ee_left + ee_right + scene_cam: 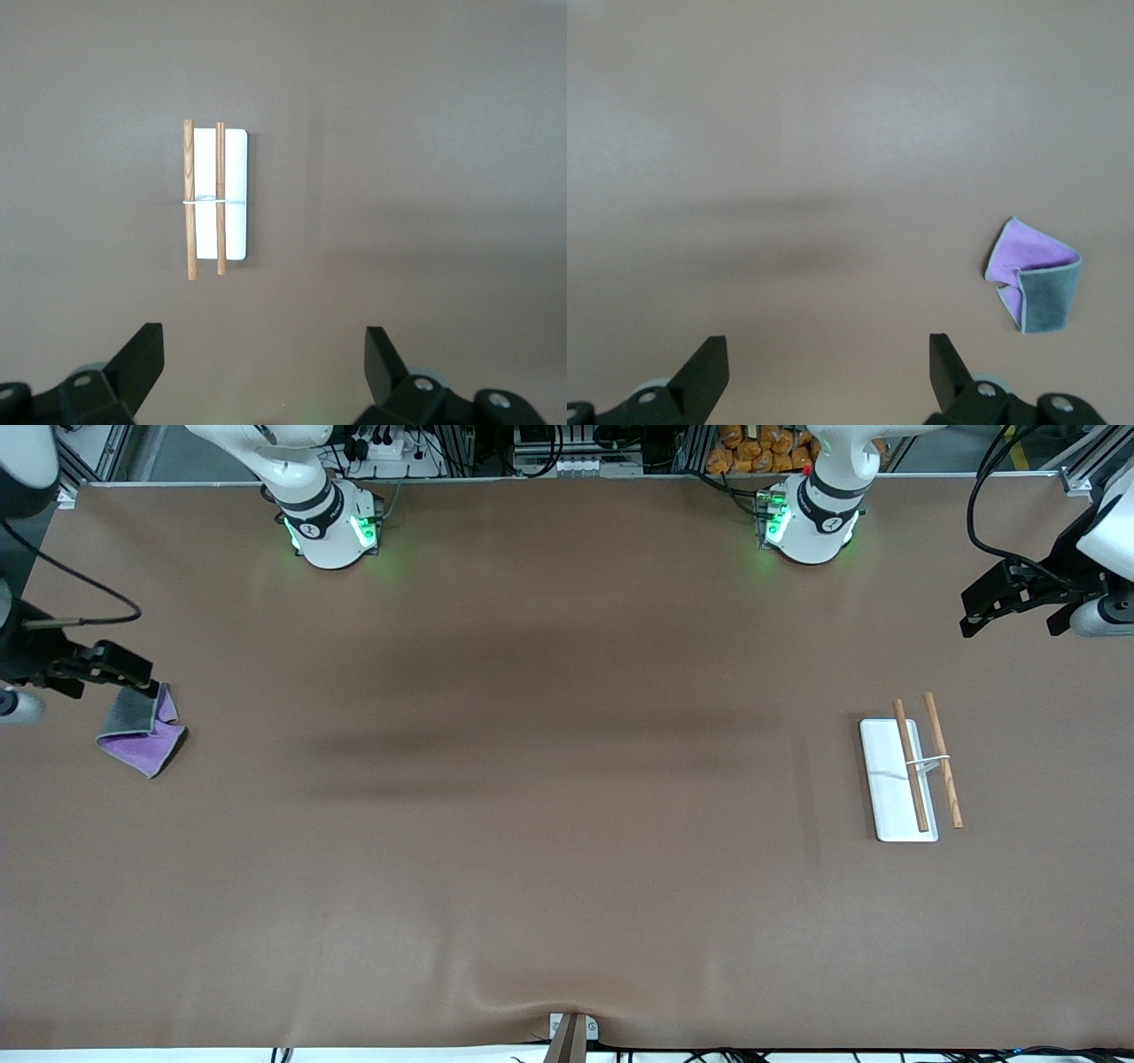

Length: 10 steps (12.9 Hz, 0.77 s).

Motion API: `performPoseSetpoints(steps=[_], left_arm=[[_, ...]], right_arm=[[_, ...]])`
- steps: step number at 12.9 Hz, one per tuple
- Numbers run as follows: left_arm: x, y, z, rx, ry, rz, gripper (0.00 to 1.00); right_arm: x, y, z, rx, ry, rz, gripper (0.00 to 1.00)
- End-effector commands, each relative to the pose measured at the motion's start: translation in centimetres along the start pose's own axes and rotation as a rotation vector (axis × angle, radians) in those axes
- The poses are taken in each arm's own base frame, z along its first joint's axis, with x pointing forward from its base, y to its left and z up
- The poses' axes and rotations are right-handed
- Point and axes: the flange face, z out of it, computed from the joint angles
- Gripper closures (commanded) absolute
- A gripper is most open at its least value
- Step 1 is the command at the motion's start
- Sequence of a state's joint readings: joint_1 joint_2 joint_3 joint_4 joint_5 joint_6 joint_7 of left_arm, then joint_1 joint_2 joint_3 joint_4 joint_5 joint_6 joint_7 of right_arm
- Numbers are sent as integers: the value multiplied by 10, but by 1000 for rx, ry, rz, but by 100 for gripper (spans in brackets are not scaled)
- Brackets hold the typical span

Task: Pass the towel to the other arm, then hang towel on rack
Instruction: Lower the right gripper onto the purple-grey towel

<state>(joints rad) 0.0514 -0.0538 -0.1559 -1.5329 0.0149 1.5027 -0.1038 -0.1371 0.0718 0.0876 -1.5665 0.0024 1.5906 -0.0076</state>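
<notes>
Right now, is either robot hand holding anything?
No. The towel lies on the table, and the right gripper and left gripper are both open and empty.

I see two glossy white arms with black joint bands, green lights glowing at their bases, black cables trailing, and black two-finger tools, left tool [1019, 607] and right tool [124, 671].
</notes>
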Motion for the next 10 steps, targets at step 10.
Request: performPoseSetpoints(steps=[10], left_arm=[[12, -1, 22, 22, -39, -4, 0]], right_arm=[[36, 167, 163, 27, -256, 245, 0]])
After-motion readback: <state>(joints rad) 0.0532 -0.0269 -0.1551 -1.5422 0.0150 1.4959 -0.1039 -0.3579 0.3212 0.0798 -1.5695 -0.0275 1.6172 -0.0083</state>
